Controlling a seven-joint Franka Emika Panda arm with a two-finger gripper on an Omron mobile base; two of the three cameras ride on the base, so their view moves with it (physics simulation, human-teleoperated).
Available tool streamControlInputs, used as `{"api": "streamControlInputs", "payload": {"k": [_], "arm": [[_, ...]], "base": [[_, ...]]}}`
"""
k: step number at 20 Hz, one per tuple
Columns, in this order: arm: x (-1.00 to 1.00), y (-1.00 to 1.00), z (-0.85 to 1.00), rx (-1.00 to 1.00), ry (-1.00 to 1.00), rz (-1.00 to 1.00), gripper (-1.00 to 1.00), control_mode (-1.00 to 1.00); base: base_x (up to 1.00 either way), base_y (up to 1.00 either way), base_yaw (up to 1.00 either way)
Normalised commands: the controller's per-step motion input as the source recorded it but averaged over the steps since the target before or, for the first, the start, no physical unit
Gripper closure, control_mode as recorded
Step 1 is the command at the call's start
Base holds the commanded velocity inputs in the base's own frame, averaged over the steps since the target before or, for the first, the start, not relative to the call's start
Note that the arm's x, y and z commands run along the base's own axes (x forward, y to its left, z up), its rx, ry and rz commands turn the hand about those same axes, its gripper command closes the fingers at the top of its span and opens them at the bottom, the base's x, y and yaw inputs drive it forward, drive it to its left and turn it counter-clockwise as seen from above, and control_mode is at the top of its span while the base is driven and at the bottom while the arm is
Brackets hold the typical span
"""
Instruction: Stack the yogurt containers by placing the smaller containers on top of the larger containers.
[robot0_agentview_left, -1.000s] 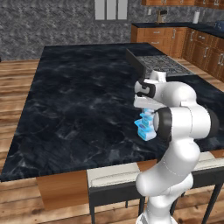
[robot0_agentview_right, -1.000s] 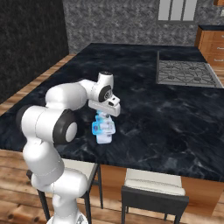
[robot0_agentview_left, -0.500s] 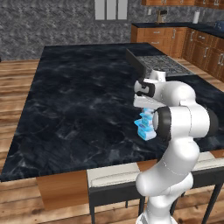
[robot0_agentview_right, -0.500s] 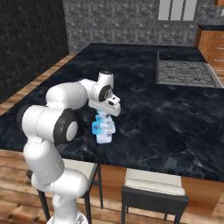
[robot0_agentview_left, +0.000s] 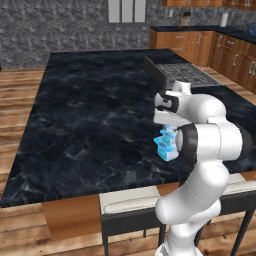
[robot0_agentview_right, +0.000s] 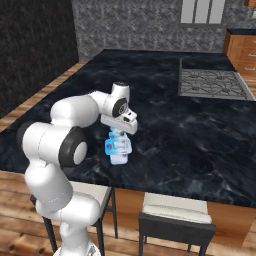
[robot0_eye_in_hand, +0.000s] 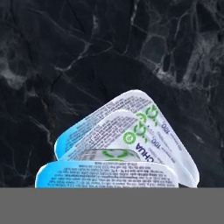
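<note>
The yogurt containers form one small pile on the dark marble tabletop (robot0_agentview_left: 90, 125), near its front edge. In the right base view the pile (robot0_agentview_right: 118, 149) sits directly under the pincer (robot0_agentview_right: 120, 131), whose hand hides the fingers, so I cannot tell whether they are apart or clamped. From the left base view the blue-and-white pile (robot0_agentview_left: 166, 144) shows just below the hand, partly behind the arm's elbow. The hand view looks down on overlapping blue-edged lids: one pack's lid (robot0_eye_in_hand: 107, 175) nearest the camera, others of similar size (robot0_eye_in_hand: 166, 144) spreading beyond it, tilted
</note>
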Motion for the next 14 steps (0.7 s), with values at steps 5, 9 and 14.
{"api": "streamControlInputs", "payload": {"k": [5,9,14], "arm": [[-0.13,0.00,0.00,0.00,0.00,-0.05,-1.00,-1.00],[-0.01,0.00,-0.06,0.00,0.00,-0.05,-1.00,-1.00],[0.00,0.00,-0.02,0.00,0.00,-0.05,-1.00,-1.00]], "base": [[0.00,0.00,0.00],[0.00,0.00,0.00],[0.00,0.00,0.00]]}}
